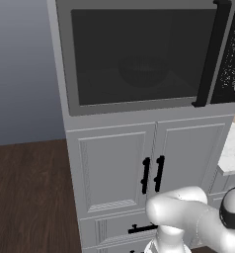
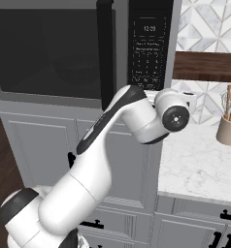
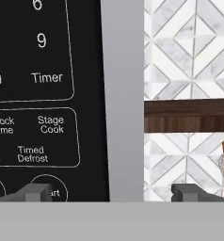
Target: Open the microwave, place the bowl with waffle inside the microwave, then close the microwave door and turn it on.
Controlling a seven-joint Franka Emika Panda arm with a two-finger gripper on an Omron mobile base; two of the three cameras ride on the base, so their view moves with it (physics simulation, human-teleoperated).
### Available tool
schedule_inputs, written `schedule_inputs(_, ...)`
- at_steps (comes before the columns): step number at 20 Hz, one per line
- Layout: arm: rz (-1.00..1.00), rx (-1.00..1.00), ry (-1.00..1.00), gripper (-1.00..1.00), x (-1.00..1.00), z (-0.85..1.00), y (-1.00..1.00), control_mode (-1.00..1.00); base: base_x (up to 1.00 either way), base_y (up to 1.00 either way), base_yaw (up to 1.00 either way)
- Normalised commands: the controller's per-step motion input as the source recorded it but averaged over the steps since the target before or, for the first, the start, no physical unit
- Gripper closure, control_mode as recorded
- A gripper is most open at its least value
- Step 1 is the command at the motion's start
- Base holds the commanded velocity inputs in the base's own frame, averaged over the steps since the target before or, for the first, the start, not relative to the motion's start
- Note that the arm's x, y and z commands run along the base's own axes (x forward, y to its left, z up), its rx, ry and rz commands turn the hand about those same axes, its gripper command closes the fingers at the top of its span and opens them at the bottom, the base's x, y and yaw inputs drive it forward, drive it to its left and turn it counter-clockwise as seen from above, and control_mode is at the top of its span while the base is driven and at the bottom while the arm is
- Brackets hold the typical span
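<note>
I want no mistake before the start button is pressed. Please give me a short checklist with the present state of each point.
1. Microwave door closed: ok.
2. Bowl inside, seen dimly through the glass: ok.
3. Gripper open: ok.
4. Gripper before the button panel: ok.
5. A fingertip lined up on the start button: cannot tell; it partly covers the button.
6. Microwave already running: cannot tell.

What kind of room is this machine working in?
It looks like a home kitchen: a built-in microwave above grey cabinets, a marble counter, and a utensil crock against patterned tile.
</note>
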Motion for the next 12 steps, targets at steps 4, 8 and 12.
schedule_inputs(4, 0.00, 0.00, 0.00, -1.00, 0.17, 0.00, 0.00, -1.00, 0.00, 0.00, 0.00)
schedule_inputs(8, 0.00, 0.00, 0.01, -1.00, 0.00, 0.00, 0.00, -1.00, 0.00, 0.00, 0.00)
schedule_inputs(12, 0.00, 0.00, 0.00, -1.00, -0.53, 0.00, 0.00, -1.00, 0.00, 0.00, 0.00)
